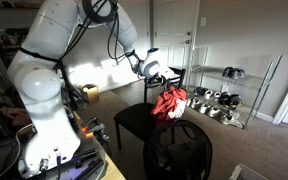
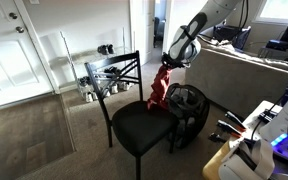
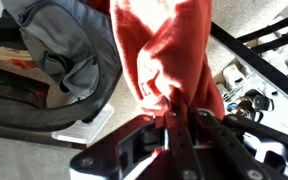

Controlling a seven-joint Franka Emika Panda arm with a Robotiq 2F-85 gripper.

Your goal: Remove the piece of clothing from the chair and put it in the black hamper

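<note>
A red piece of clothing (image 1: 169, 102) hangs from my gripper (image 1: 159, 80) in the air, between the black chair (image 1: 134, 120) and the black hamper (image 1: 179, 150). In an exterior view the cloth (image 2: 160, 88) dangles beside the chair's seat (image 2: 139, 125), just above the hamper's rim (image 2: 189, 100). In the wrist view my gripper (image 3: 174, 118) is shut on the red cloth (image 3: 164, 50), and the hamper's opening (image 3: 54, 70) with grey fabric inside lies to the left below.
A metal wire rack (image 1: 224, 95) with shoes stands behind the chair, near a white door (image 1: 174, 40). A grey couch (image 2: 244, 75) is behind the hamper. Carpet floor lies around the chair. The robot base (image 1: 44, 110) is close by.
</note>
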